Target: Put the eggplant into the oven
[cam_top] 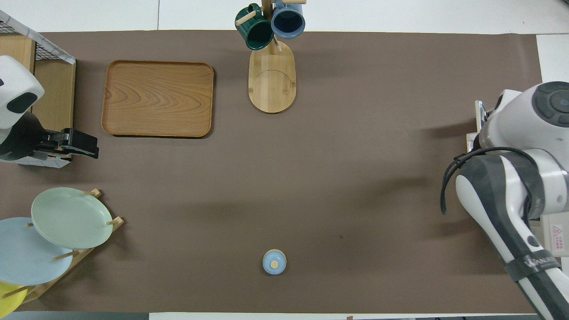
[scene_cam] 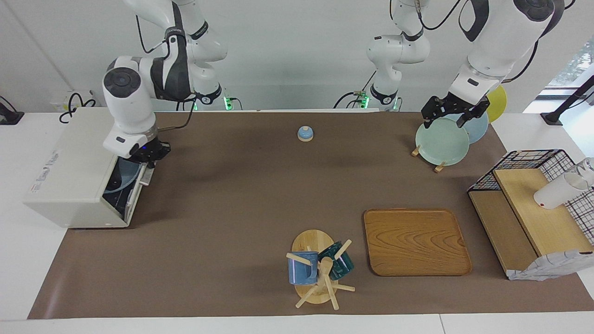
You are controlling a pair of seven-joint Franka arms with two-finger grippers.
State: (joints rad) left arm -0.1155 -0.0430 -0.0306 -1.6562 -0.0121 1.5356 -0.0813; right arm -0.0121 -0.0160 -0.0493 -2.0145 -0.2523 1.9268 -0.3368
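Note:
The cream-white oven [scene_cam: 74,171] stands at the right arm's end of the table. Its door [scene_cam: 138,184] is tilted up almost shut, leaving a narrow gap. Through the gap I see the rim of a blue plate [scene_cam: 121,180] on the rack; the eggplant is partly visible inside. My right gripper [scene_cam: 149,156] is shut and presses against the door's top edge. In the overhead view the right arm covers most of the oven [cam_top: 553,231]. My left gripper [scene_cam: 449,117] waits open, up over the plate rack, and it holds nothing.
A small blue bell [scene_cam: 305,133] sits close to the robots mid-table. At the left arm's end are a plate rack with a green plate [scene_cam: 441,141] and a wire shelf [scene_cam: 533,204] with a white cup. A wooden tray [scene_cam: 415,241] and a mug tree [scene_cam: 318,269] lie farther out.

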